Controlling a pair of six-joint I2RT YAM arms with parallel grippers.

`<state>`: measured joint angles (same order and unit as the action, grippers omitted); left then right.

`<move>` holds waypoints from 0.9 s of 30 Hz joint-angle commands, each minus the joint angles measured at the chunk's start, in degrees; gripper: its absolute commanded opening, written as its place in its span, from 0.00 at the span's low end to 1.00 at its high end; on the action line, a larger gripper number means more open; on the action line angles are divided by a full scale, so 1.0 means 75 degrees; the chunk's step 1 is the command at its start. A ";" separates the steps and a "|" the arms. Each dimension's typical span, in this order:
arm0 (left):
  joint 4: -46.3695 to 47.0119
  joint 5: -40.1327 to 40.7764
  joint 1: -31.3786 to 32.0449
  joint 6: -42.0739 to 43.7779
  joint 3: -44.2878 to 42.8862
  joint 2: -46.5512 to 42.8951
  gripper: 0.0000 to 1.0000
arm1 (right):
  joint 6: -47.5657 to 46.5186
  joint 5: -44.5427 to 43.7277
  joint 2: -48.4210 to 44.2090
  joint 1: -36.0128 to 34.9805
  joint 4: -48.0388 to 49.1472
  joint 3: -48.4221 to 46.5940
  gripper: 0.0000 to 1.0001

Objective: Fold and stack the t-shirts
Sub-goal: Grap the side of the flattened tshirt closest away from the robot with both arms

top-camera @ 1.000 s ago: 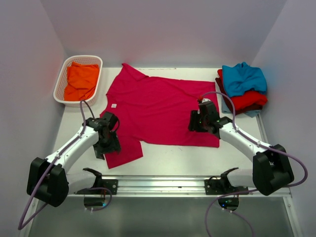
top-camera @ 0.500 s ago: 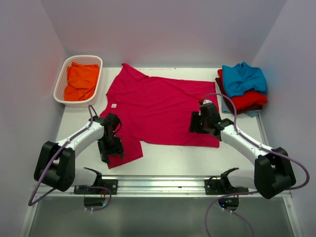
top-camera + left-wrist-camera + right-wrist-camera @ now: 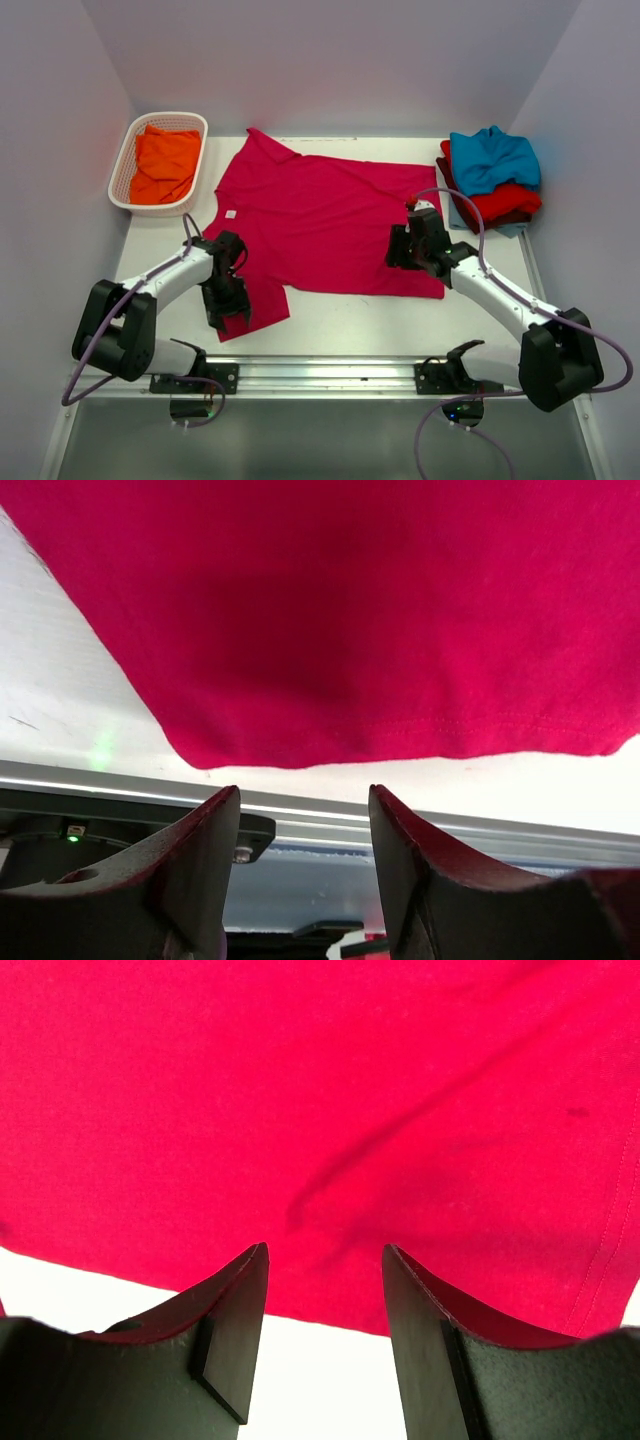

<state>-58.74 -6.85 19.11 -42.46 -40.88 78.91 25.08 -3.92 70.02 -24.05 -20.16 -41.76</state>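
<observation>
A crimson-pink t-shirt (image 3: 330,220) lies spread flat mid-table, its white neck label (image 3: 230,213) at the left. My left gripper (image 3: 228,310) hovers at the near left sleeve, open. In the left wrist view the sleeve's hem (image 3: 330,750) lies just beyond the left gripper (image 3: 305,815), with nothing between the fingers. My right gripper (image 3: 397,255) is open over the shirt's right part. In the right wrist view the right gripper (image 3: 325,1260) straddles the cloth's edge (image 3: 330,1310) without gripping it.
A white lattice basket (image 3: 122,170) at the back left holds an orange t-shirt (image 3: 165,160). At the back right a teal-blue shirt (image 3: 490,158) tops a red one (image 3: 505,203) and a maroon one (image 3: 515,220). A metal rail (image 3: 330,372) runs along the near edge.
My left gripper has slid toward the near edge along the sleeve, and its jaws have narrowed a little. The right gripper has hardly moved. The shirt lies as before.
</observation>
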 commanded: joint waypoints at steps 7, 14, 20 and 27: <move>0.0859 0.0469 -0.0134 0.0024 0.0166 0.0165 0.55 | 0.0031 -0.0180 -0.0254 -0.0039 -0.0100 -0.0010 0.53; 0.0965 0.0468 -0.0134 0.0211 0.0049 0.0435 0.41 | 0.0124 -0.0566 -0.0359 -0.0039 -0.0369 -0.0010 0.53; 0.1105 0.0293 -0.0134 0.0294 0.0072 0.0541 0.10 | 0.0289 -0.1082 -0.0535 -0.0027 -0.0722 -0.0081 0.54; 0.1000 0.0281 -0.0134 0.0224 0.0142 0.0377 0.40 | 0.0324 -0.1035 -0.0699 -0.0027 -0.0804 -0.0093 0.54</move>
<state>-51.90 -4.32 18.44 -40.91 -40.05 82.91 26.70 -10.00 66.11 -24.05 -25.39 -41.76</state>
